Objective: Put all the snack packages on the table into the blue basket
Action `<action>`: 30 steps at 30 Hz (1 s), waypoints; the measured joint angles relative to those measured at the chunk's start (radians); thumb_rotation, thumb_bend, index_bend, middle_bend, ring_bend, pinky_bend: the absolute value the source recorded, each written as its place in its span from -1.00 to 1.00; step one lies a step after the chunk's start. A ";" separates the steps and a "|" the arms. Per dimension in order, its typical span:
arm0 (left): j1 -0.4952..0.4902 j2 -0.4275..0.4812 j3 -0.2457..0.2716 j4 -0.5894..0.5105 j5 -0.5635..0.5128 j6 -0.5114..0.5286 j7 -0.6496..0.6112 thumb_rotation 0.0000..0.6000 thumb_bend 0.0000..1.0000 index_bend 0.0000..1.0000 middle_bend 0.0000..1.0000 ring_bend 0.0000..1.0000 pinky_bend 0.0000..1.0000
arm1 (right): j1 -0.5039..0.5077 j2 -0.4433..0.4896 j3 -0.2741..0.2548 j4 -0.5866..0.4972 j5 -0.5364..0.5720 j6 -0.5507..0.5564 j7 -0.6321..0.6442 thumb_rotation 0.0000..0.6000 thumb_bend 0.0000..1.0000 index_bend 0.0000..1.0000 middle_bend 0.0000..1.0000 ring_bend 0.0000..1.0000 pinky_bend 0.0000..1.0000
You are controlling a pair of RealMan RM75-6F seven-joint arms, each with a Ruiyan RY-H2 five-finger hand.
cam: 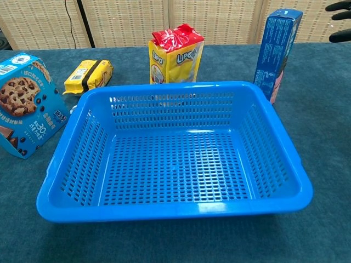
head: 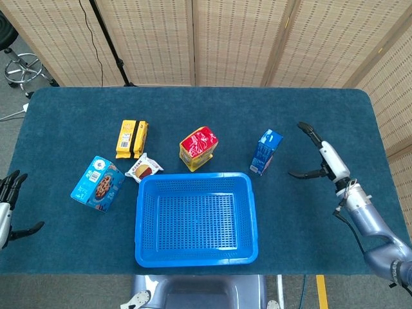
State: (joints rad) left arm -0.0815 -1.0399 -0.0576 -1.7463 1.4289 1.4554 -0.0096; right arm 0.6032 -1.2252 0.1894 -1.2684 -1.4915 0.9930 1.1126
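Observation:
The empty blue basket (head: 196, 219) (cam: 173, 150) stands at the table's near middle. Behind it a tall blue box (head: 265, 152) (cam: 278, 52) stands upright. A red-and-yellow bag (head: 198, 148) (cam: 175, 53), a yellow pack (head: 131, 138) (cam: 89, 75), a small white wrapper (head: 143, 168) and a light-blue cookie box (head: 97, 183) (cam: 26, 104) lie further left. My right hand (head: 318, 159) (cam: 340, 22) hovers open just right of the tall blue box, fingers spread, holding nothing. My left hand (head: 9, 209) is open at the table's near-left edge.
Dark blue cloth covers the table (head: 77, 109). Woven screens (head: 238, 38) stand behind it, and a stool (head: 22, 67) sits on the floor at the far left. The table's right edge lies close behind my right arm.

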 measured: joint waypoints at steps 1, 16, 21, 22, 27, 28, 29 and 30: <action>-0.001 -0.001 0.000 0.000 -0.002 -0.001 0.002 1.00 -0.86 -1.00 -1.00 -1.00 -1.00 | 0.006 -0.002 0.001 -0.002 0.001 -0.008 0.006 1.00 -1.00 -1.00 -1.00 -1.00 -1.00; -0.009 -0.007 -0.019 0.001 -0.044 -0.014 0.011 1.00 -0.86 -1.00 -1.00 -1.00 -1.00 | 0.088 -0.076 0.075 -0.045 0.166 -0.098 -0.185 1.00 -1.00 -1.00 -1.00 -1.00 -1.00; -0.011 -0.005 -0.025 0.003 -0.055 -0.019 0.000 1.00 -0.86 -1.00 -1.00 -1.00 -1.00 | 0.118 -0.117 0.109 -0.062 0.275 -0.149 -0.302 1.00 -1.00 -1.00 -1.00 -1.00 -1.00; -0.011 -0.005 -0.026 0.005 -0.057 -0.019 -0.002 1.00 -0.86 -1.00 -1.00 -1.00 -1.00 | 0.123 -0.126 0.113 -0.062 0.289 -0.157 -0.317 1.00 -1.00 -1.00 -1.00 -1.00 -1.00; -0.012 -0.003 -0.030 0.008 -0.065 -0.023 -0.013 1.00 -0.86 -1.00 -1.00 -1.00 -1.00 | 0.137 -0.166 0.130 -0.047 0.336 -0.173 -0.376 1.00 -1.00 -1.00 -1.00 -1.00 -0.96; -0.012 -0.002 -0.030 0.008 -0.067 -0.024 -0.015 1.00 -0.86 -1.00 -1.00 -1.00 -1.00 | 0.138 -0.170 0.131 -0.045 0.340 -0.176 -0.384 1.00 -1.00 -1.00 -0.97 -1.00 -0.87; -0.012 -0.002 -0.031 0.009 -0.068 -0.024 -0.016 1.00 -0.86 -1.00 -1.00 -1.00 -1.00 | 0.138 -0.172 0.132 -0.045 0.345 -0.179 -0.389 1.00 -1.00 -1.00 -0.89 -0.99 -0.73; -0.012 -0.003 -0.033 0.010 -0.070 -0.023 -0.016 1.00 -0.86 -1.00 -1.00 -1.00 -1.00 | 0.139 -0.174 0.134 -0.046 0.353 -0.185 -0.393 1.00 -1.00 -0.98 -0.81 -0.97 -0.63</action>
State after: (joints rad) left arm -0.0939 -1.0431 -0.0905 -1.7365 1.3587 1.4320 -0.0260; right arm 0.7422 -1.3994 0.3234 -1.3144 -1.1383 0.8081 0.7198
